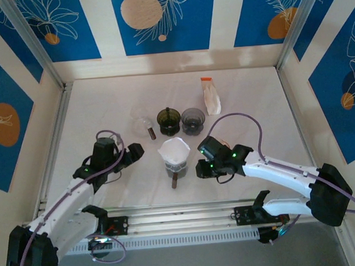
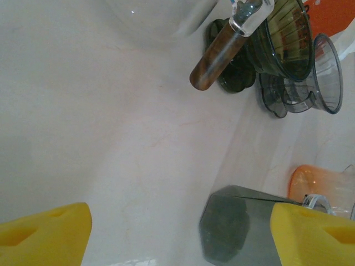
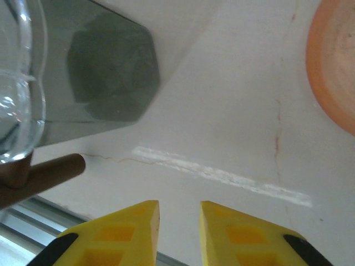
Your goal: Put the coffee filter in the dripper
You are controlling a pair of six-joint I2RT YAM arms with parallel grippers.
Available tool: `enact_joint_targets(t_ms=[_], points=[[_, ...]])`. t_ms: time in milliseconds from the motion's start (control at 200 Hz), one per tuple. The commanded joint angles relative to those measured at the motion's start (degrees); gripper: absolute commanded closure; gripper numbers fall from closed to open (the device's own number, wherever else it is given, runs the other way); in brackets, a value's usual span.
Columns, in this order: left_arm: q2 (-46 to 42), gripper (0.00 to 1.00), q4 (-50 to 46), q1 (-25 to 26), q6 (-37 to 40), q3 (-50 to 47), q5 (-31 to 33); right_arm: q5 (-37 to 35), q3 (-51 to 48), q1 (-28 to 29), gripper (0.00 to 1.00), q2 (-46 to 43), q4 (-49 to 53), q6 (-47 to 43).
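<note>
Lying beneath everything, the white table (image 1: 254,104) is partly covered. The left gripper (image 1: 134,152) is held wide open, the right gripper (image 3: 179,208) narrowly parted, empty. The dripper (image 1: 175,168) is largely masked by the coffee filter (image 1: 175,150) seated inside it.

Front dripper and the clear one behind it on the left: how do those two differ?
The front dripper holds a white filter; the clear dripper looks empty. The front dripper sits forward, in the middle; the clear dripper stands further back and to the left, beside an olive dripper. Both have a brown wooden handle.
</note>
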State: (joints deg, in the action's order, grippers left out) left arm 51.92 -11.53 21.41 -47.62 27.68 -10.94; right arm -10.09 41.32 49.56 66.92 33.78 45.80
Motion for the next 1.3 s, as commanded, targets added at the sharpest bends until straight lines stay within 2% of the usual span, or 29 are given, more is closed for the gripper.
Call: enact_joint_targets(t_ms=[0,310,500,895,1291], points=[[-0.3,0.16,4.2,-1.3,-1.6,1.4,-3.0,2.6,-0.7,-0.6,0.74,2.3,-3.8,0.6],[-9.8,0.1,-6.7,-2.3,1.4,4.5,0.0,9.2,-2.8,-4.2,0.74,6.3,-10.1,0.8],[-13.2,0.08,-10.2,-2.3,1.7,5.1,0.5,13.6,-4.2,-6.3,0.72,8.1,-12.9,1.5],[-17.7,0.06,-16.3,-2.4,3.6,9.6,3.2,15.8,-3.0,-6.5,0.71,13.2,-15.0,2.5],[-21.5,0.05,-21.2,-2.4,5.6,13.1,6.6,17.9,0.5,-4.1,0.72,19.7,-18.7,4.2]])
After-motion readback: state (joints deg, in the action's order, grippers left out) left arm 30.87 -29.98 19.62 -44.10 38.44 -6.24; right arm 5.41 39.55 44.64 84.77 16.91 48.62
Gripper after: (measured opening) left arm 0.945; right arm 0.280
